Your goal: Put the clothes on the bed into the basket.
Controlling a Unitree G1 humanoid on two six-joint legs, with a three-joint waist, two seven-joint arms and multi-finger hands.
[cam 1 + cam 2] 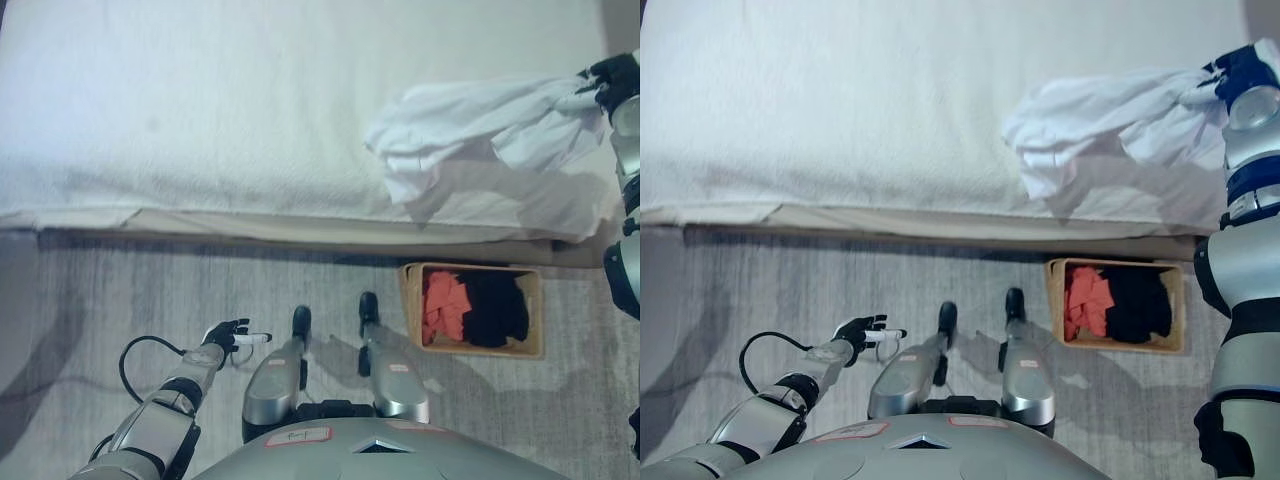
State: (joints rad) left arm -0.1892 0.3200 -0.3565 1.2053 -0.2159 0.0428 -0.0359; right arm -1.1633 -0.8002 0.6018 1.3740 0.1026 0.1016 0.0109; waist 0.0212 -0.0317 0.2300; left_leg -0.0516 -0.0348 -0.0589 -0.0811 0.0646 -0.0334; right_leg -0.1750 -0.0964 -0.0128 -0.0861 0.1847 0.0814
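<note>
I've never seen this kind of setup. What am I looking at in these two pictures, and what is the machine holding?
Both pictures come from a two-eyed camera on a humanoid robot's head, looking down, so they show one scene from slightly different spots. Ahead is a bed. The robot's right hand grips a white garment lifted above the bed's right side. On the floor below stands a basket, already holding red clothing and black clothing. The left hand hangs idle and open above the floor.
</note>
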